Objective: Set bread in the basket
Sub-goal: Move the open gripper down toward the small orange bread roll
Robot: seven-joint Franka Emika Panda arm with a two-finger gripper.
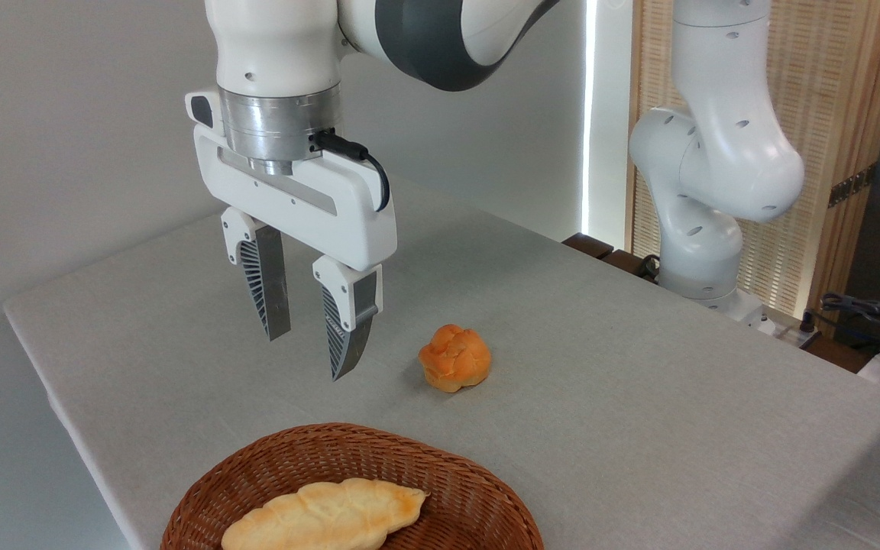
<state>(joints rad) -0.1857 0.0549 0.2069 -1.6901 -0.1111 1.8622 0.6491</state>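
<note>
While gripper [308,355] gapes, one bun [454,357], one basket [440,477]

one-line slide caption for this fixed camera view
Open gripper hovers left of the orange bun; wicker basket already holds a pale loaf.

One fixed view, close in and angled down across the table.

The camera sits off the table's [638,428] near edge, raised, looking diagonally over the grey top toward the far corner and the wall behind. It's near enough that the basket [203,504] is cut off by the bottom edge of the frame, and the arm [279,46] runs out of the top. The gripper [310,355] hangs large at left of centre; a second arm stands at the far right.
</note>
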